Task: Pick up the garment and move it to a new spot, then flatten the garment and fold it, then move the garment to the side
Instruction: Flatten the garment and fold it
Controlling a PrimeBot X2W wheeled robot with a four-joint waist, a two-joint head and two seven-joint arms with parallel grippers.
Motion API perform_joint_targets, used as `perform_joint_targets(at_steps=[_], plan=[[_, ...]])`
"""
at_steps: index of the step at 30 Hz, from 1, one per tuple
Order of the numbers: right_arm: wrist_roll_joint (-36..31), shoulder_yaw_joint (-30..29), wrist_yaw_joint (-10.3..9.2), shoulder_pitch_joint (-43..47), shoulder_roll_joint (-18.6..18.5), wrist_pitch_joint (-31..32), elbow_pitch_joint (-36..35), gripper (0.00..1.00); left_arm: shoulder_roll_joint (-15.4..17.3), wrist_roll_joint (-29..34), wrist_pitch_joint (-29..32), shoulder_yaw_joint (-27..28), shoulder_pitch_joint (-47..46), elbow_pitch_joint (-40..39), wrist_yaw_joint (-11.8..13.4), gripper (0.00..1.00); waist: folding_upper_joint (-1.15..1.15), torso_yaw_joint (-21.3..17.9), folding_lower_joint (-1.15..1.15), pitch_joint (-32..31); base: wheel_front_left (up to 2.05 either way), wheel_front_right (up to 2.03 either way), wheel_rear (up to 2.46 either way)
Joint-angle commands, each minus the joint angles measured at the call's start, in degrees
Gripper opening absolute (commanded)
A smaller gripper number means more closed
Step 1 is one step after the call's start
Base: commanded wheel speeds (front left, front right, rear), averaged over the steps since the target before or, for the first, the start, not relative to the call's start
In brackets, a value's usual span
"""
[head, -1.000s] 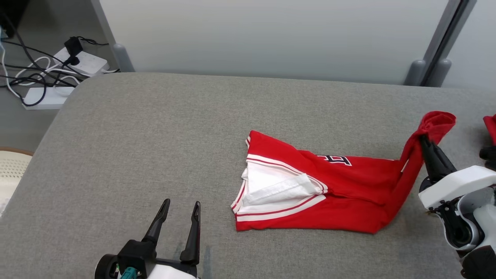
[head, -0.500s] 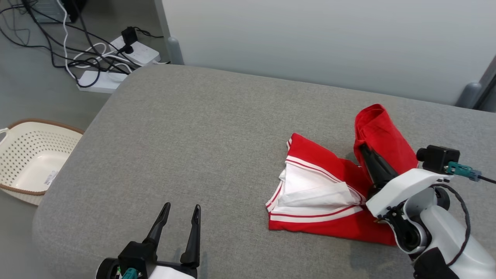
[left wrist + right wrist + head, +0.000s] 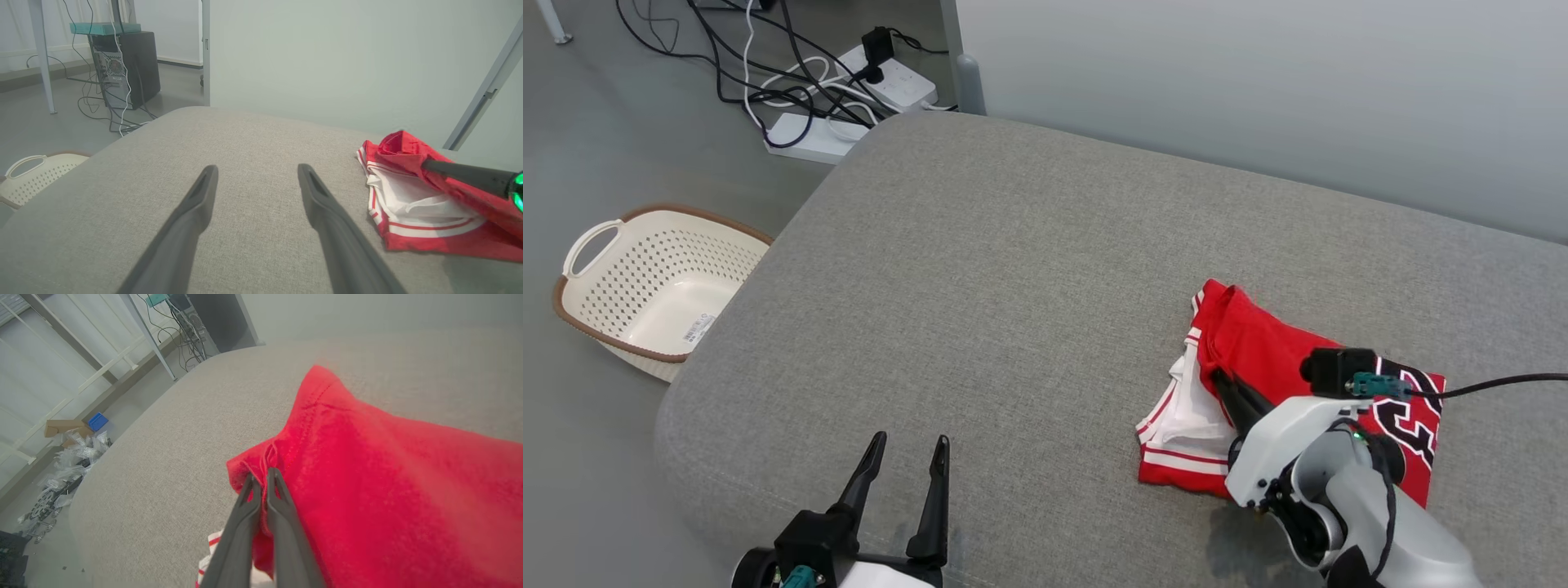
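The red garment (image 3: 1282, 359), with white trim and a black number, lies folded over on the grey cushioned surface (image 3: 1013, 269) at the right. My right gripper (image 3: 1221, 377) is shut on a bunched red edge at the fold's left end, low above the white inner side. The right wrist view shows the two fingers of the right gripper (image 3: 261, 475) pinching the garment's (image 3: 388, 477) hem. My left gripper (image 3: 911, 441) stands open near the front edge, well left of the garment, holding nothing. In the left wrist view the left gripper (image 3: 257, 168) points over bare cushion, the garment (image 3: 412, 228) to its right.
A cream perforated basket (image 3: 654, 286) stands on the floor left of the cushion. Power strips and tangled cables (image 3: 849, 82) lie on the floor at the back left. A pale wall panel (image 3: 1258, 90) runs behind the cushion.
The camera has swung left. My right gripper carried the garment's lifted red end leftward over the rest, laying it down as a fold. The left gripper stayed open and shifted a little.
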Motion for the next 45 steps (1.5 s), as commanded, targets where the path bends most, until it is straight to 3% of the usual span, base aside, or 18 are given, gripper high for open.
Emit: perform_joint_targets(at_steps=[1, 3, 4, 7, 16, 20, 23, 28, 35, 42, 45], plan=[[-0.9, 1.4, 0.00, -1.8, 1.2, -0.6, 0.3, 0.00, 0.1, -0.3, -0.6, 1.6, -2.6, -1.1, 0.3, 1.00, 0.00, 0.5, 0.00, 0.1, 0.00, 0.00, 0.00], [-0.9, 2.4, 0.00, -1.8, 1.7, -0.6, 2.0, 0.00, 0.1, -0.3, -0.6, 1.5, -2.6, -1.0, 0.4, 1.00, 0.00, 0.9, 0.00, 0.1, 0.00, 0.00, 0.00], [-0.8, 2.9, 0.00, -1.7, 1.8, -0.7, 2.6, 0.13, 0.1, -0.4, -0.6, 1.5, -2.6, -0.9, 0.4, 1.00, 0.00, 1.0, 0.00, 0.1, 0.00, 0.00, 0.00], [-0.1, 4.6, 0.00, -1.6, 2.1, -1.4, 3.5, 1.00, 0.1, -0.4, -0.6, 1.4, -2.6, -0.8, 0.4, 1.00, 0.00, 1.3, 0.00, -0.2, 0.00, 0.00, 0.00], [5.7, 9.7, 0.00, -0.9, 2.1, -5.3, -0.8, 1.00, 0.1, 0.2, -0.6, 2.2, -1.9, -0.2, 0.5, 1.00, 0.00, -0.3, 0.00, -2.0, 0.00, 0.00, 0.00], [4.0, 9.3, 0.00, -1.5, 1.9, -7.3, -0.6, 1.00, 0.1, 0.4, -0.6, 2.7, -1.7, -0.2, 0.6, 1.00, 0.00, -1.8, 0.00, -2.8, 0.00, 0.00, 0.00], [0.9, 7.4, 0.00, -1.6, -0.3, -8.2, -0.8, 1.00, 0.1, 0.6, -0.6, 3.2, -1.5, -0.3, 0.5, 1.00, 0.00, -3.6, 0.00, -3.4, 0.00, 0.00, 0.00], [-6.5, -3.1, 0.00, 0.9, -3.8, -8.4, -7.4, 1.00, 0.1, -0.4, -0.6, 3.9, -1.6, -1.0, 0.8, 1.00, 0.00, -7.6, 0.00, -3.5, 0.00, 0.00, 0.00], [-16.8, -17.5, 0.00, 9.4, -4.7, -8.4, -17.8, 1.00, 0.1, -2.5, -0.6, 4.5, -2.6, -2.0, 1.6, 1.00, 0.00, -13.0, 0.00, -3.6, 0.00, 0.00, 0.00], [-23.1, -25.5, 0.00, 17.5, -3.3, -8.4, -27.6, 1.00, 0.1, -2.7, -0.6, 5.2, -2.5, -3.0, 2.3, 1.00, 0.00, -18.0, 0.00, -4.4, 0.00, 0.00, 0.00], [-24.4, -25.7, 0.00, 20.5, -3.3, -8.4, -30.7, 1.00, 0.1, -2.7, -0.6, 5.3, -2.1, -3.4, 2.5, 1.00, 0.00, -19.6, 0.00, -4.9, 0.00, 0.00, 0.00]])
